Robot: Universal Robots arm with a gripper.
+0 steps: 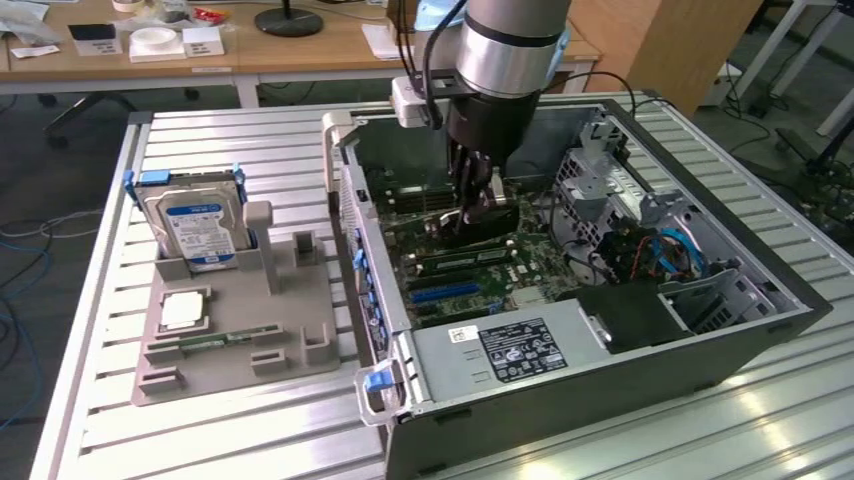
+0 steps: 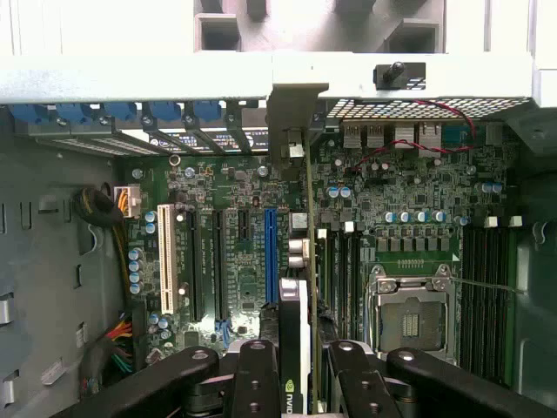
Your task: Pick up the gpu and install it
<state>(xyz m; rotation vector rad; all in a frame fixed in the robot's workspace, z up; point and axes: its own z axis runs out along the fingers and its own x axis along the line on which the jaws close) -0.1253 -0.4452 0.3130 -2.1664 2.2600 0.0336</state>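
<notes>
So my black two-fingered pincer [image 2: 296, 374] is clenched on the gpu [image 2: 294, 318] — the thin flat card with a green board, black cooler and silver end bracket. I'm gripping it edge-on, one finger pressed on each face.

I'm holding it upright down inside the open dark-grey metal computer case [image 1: 641, 385], right over the green motherboard [image 2: 244, 218]. The card's bracket end sits at the case's rear wall, straight out ahead of the pincer.

A long blue expansion slot [image 2: 271, 248] runs just beside the card, and a white slot [image 2: 164, 270] lies further off on that same side. The silver square processor socket [image 2: 409, 318] is on the other side of the pincer. Whether the card's edge is actually in a slot — can't tell from here.

Well away from the pincer, outside the case toward the exterior view's left, there's a grey plastic holder tray [image 1: 247, 300] on the slatted aluminium table [image 1: 694, 430]. It holds a silver hard drive with a blue-white label [image 1: 198, 228], standing upright.
</notes>
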